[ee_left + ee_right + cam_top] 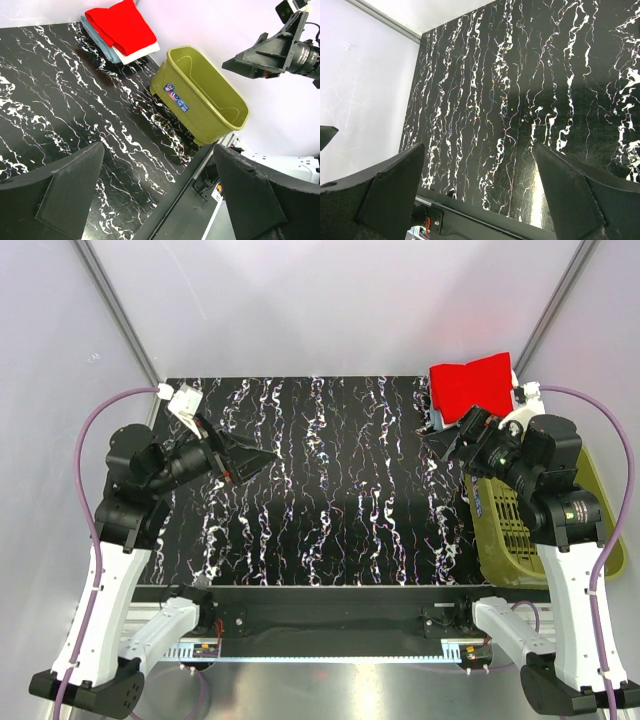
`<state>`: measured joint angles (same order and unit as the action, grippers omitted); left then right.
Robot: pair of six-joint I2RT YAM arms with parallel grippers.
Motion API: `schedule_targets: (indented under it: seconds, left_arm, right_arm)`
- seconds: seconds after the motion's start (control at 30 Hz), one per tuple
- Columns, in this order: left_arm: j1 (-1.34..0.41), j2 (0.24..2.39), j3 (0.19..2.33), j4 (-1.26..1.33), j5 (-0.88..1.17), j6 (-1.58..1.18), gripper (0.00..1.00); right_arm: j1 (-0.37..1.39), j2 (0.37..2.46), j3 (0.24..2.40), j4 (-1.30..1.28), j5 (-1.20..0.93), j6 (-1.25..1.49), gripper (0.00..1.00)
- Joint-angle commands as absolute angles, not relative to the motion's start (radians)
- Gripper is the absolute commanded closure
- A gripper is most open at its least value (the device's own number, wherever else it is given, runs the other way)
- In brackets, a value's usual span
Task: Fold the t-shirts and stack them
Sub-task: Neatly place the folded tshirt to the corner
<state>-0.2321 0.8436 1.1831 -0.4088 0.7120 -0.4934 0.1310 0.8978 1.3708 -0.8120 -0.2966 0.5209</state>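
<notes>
The red t-shirt (468,383) lies folded on top of a small stack in the far right corner of the table (330,500), at about 1 o'clock in the overhead view. The left wrist camera shows the layers. Red is uppermost, a white t-shirt (143,51) lies under it with its edge showing, and a pale blue t-shirt (96,35) is at the bottom, resting on the black, white-veined tabletop.

The olive-green basket (212,120) stands at the table's right edge, at about 4 o'clock overhead. It is near the stack but apart from it (a small blue label sits on its outer wall).

The left gripper (157,150) hangs over the left side of the table, at about 9 o'clock, and points in towards the middle. Its fingers (65,195) stand wide apart and grip nothing; only tabletop and the table's near edge show between them.

The right gripper (479,150) is at about 2 o'clock, just on the near side of the stack. In the left wrist view it is raised in the air, clear of the shirts. Its fingers (577,195) are also spread wide with nothing held, and its camera looks down across the marbled surface towards the left wall.
</notes>
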Motion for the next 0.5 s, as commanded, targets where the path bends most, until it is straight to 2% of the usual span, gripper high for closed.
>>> schedule_targets:
  seconds: [0.0,0.47]
  left_arm:
    - [-0.229,0.818,1.178,-0.391,0.698,-0.479,0.01]
    - [-0.229,0.811,1.178,-0.399,0.687,-0.462,0.01]
  right_arm:
    - [0.133,0.888,1.391,-0.813,-0.278,0.517,0.00]
    - [0.135,0.894,1.396,-0.828,-0.273,0.499,0.00]
